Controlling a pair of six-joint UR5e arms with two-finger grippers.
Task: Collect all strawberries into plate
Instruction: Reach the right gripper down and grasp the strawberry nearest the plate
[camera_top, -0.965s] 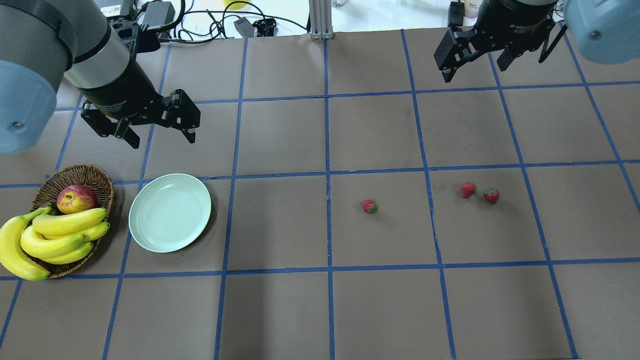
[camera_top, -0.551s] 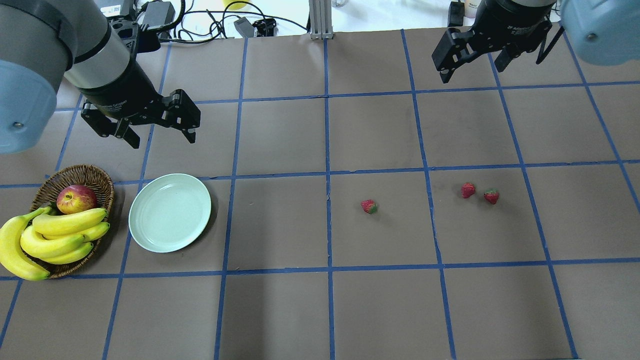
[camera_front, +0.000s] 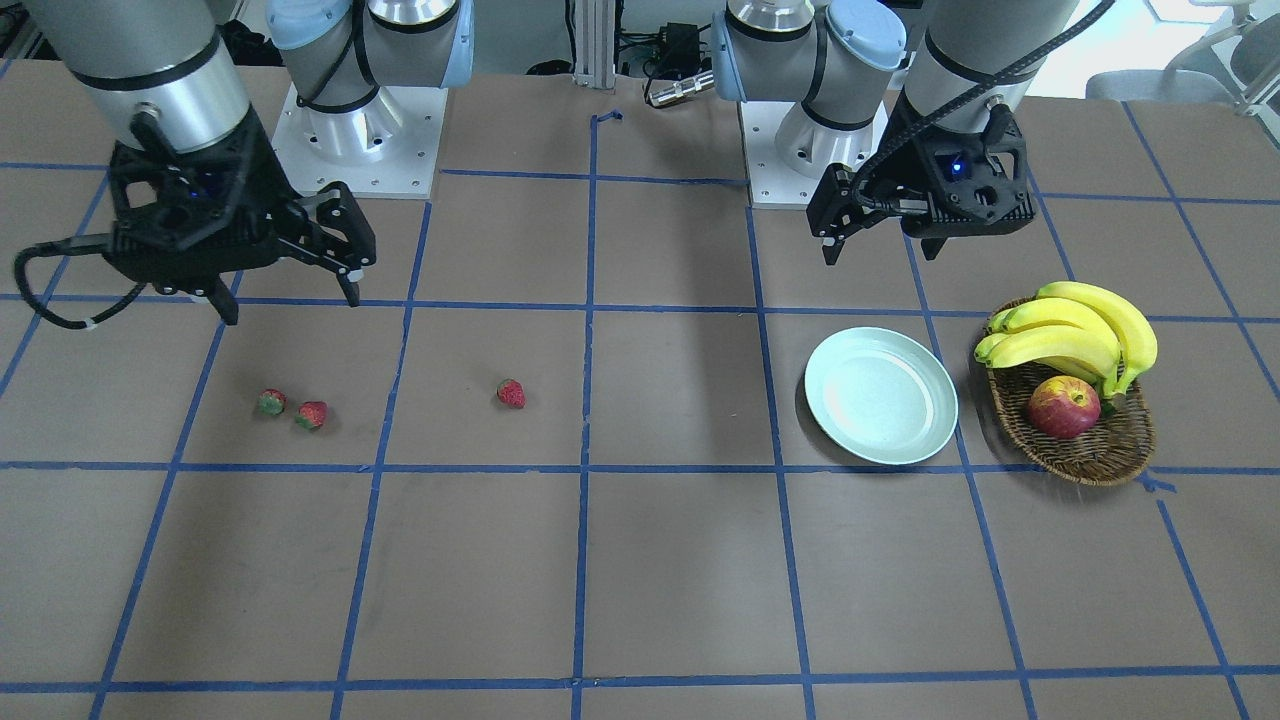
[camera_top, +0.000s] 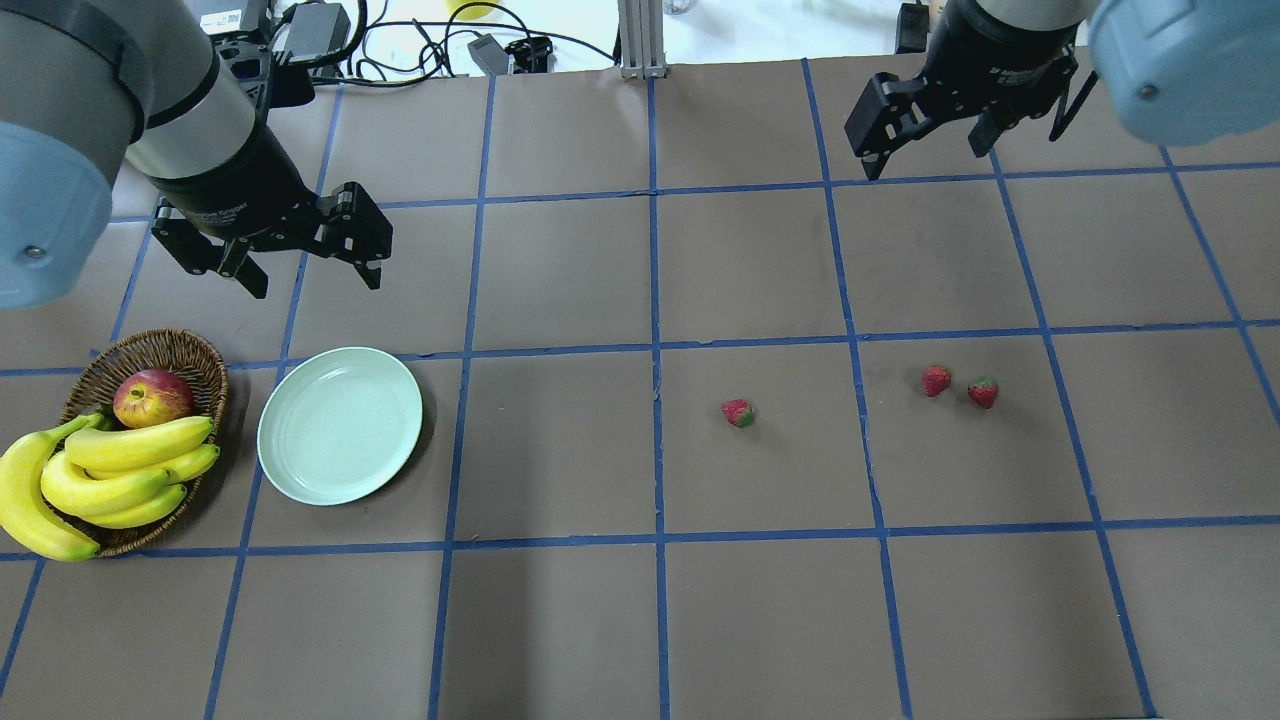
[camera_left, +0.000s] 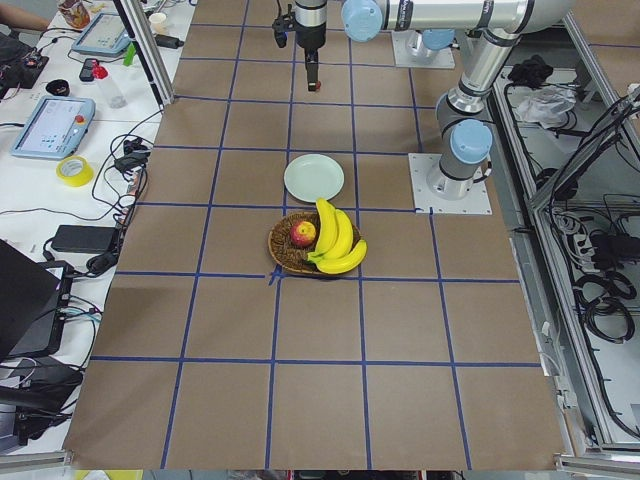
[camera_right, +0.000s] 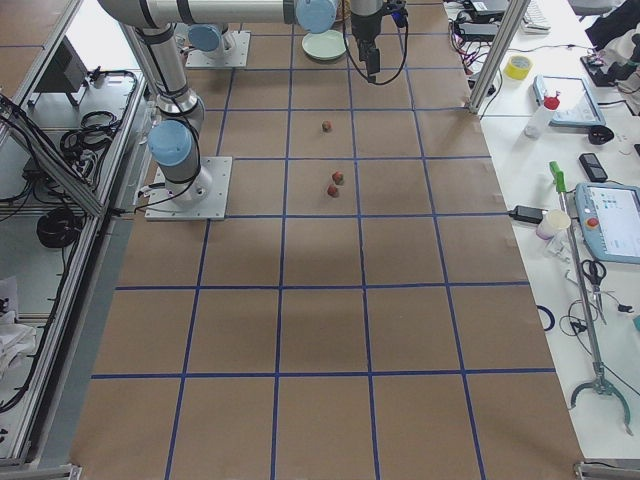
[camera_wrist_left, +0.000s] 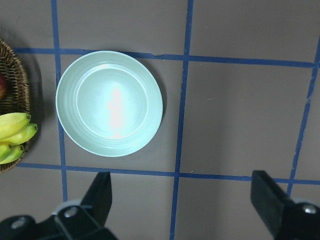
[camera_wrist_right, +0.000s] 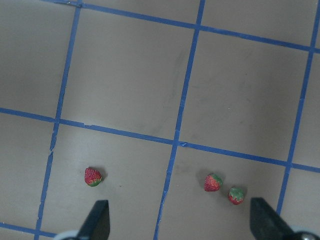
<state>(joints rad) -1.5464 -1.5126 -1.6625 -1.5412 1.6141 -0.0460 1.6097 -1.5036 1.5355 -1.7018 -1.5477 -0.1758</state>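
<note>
Three strawberries lie on the brown table. One (camera_top: 738, 412) is near the middle, and a pair (camera_top: 936, 380) (camera_top: 983, 392) lies to its right. They also show in the right wrist view (camera_wrist_right: 93, 177) (camera_wrist_right: 213, 182) (camera_wrist_right: 236, 195). The mint-green plate (camera_top: 340, 425) sits empty at the left, and is seen in the left wrist view (camera_wrist_left: 109, 103). My left gripper (camera_top: 315, 285) is open and empty, hovering behind the plate. My right gripper (camera_top: 925, 160) is open and empty, high over the far right, well behind the pair of strawberries.
A wicker basket (camera_top: 185, 345) with an apple (camera_top: 152, 397) and bananas (camera_top: 100, 470) stands left of the plate. Cables and devices (camera_top: 400, 40) and a metal post (camera_top: 640, 40) lie beyond the table's far edge. Blue tape lines grid the table.
My right gripper has shifted a little to the left. My left gripper has drifted slightly left. Both stay open. The strawberries and the plate have not moved.
</note>
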